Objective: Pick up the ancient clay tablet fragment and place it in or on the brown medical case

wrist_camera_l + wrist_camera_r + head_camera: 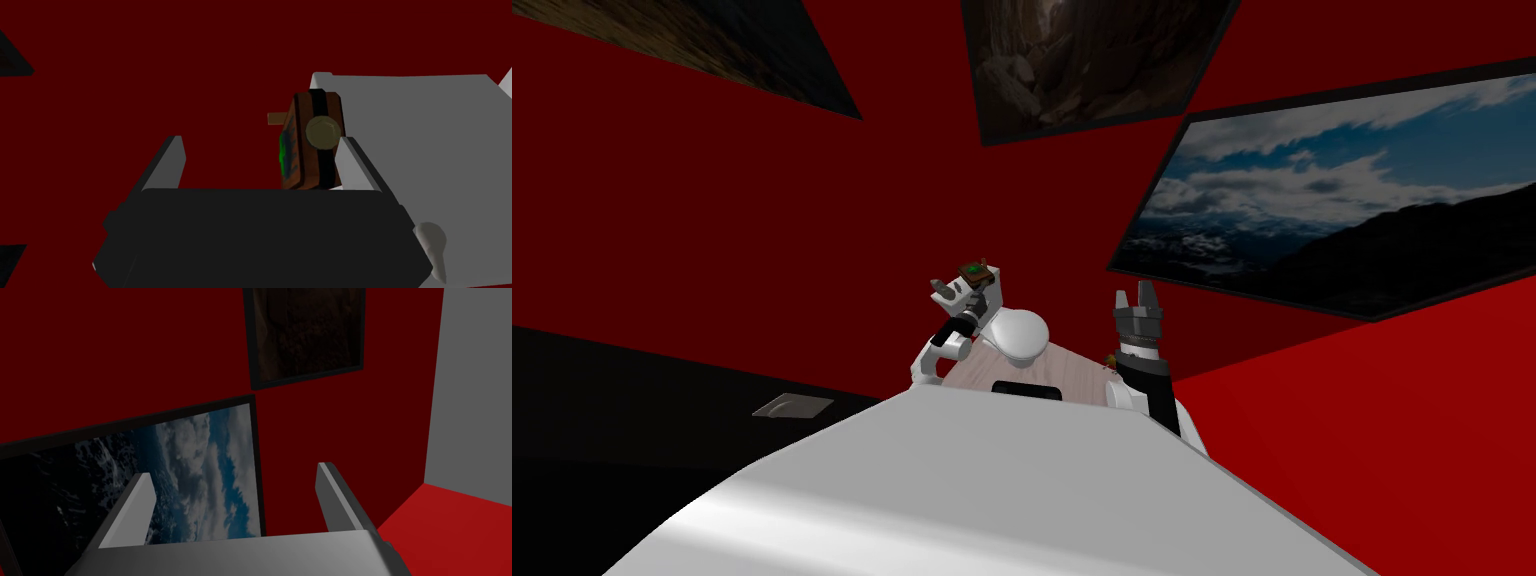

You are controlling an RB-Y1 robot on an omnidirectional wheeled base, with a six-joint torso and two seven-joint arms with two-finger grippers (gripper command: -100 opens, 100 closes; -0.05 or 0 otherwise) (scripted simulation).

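Observation:
The brown case (pixel 315 145), with a black strap, a round brass clasp and a green mark on one face, rests against a pale grey box (pixel 420 140). My left gripper (pixel 260 162) is open and holds nothing; the case lies just past one fingertip (pixel 350 150). A small tan piece (pixel 276 118) sticks out from behind the case; I cannot tell what it is. In the head view the case (pixel 975 272) sits on the white box (pixel 994 285), with the left gripper (pixel 948 291) beside it. My right gripper (pixel 1134 297) is raised, open and holds nothing (pixel 235 498).
A pale wooden tabletop (pixel 1077 375) lies below both arms, with a small brownish thing (pixel 1110 360) at its right edge. Dark red walls carry framed pictures (pixel 1342 210). A grey plate (pixel 792 405) lies on the dark floor at the left.

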